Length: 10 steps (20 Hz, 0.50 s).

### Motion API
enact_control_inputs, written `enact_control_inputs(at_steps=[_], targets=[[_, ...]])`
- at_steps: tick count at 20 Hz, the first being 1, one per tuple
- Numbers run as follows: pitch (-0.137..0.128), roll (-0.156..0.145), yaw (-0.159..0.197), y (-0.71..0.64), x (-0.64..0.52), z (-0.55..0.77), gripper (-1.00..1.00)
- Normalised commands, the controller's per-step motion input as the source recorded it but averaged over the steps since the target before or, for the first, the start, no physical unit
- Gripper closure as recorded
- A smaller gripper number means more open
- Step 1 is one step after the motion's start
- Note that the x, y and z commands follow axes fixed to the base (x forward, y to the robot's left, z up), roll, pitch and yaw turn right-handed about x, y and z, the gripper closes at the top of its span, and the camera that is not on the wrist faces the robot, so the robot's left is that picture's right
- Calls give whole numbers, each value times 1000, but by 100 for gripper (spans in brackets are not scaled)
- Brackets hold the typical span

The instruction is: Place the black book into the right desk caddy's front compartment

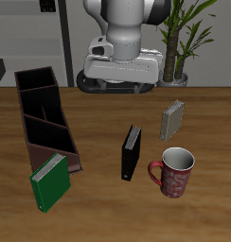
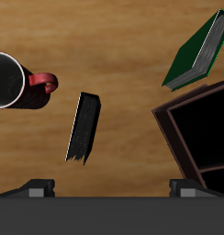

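Black book (image 1: 132, 153) stands upright on the wooden surface (image 1: 98, 118), mid-surface, free of everything. Red mug (image 1: 174, 171) sits just beside it, slightly nearer the front edge, not touching. Right desk caddy (image 1: 46, 118) runs long from the back toward the front, well apart from the black book; dark inside, slanted dividers visible. Green book (image 1: 49, 181) stands just off the caddy's front end, not touching it. Grey book (image 1: 172, 119) stands farther back, beyond the mug.

Pincer (image 2: 112, 188) is up high near the robot base, holding nothing; fingertips spread wide in the wrist view, black book (image 2: 84, 127) below between them.

Room: potted plant (image 1: 182, 38) behind the surface, grey shelving at the back.
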Motion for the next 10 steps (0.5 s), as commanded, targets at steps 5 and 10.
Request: enact_control_inputs(at_steps=[5,10], targets=[[-20,-13,16,134,227,-81,-100],[-1,7,-2,58,198,-119,-100]])
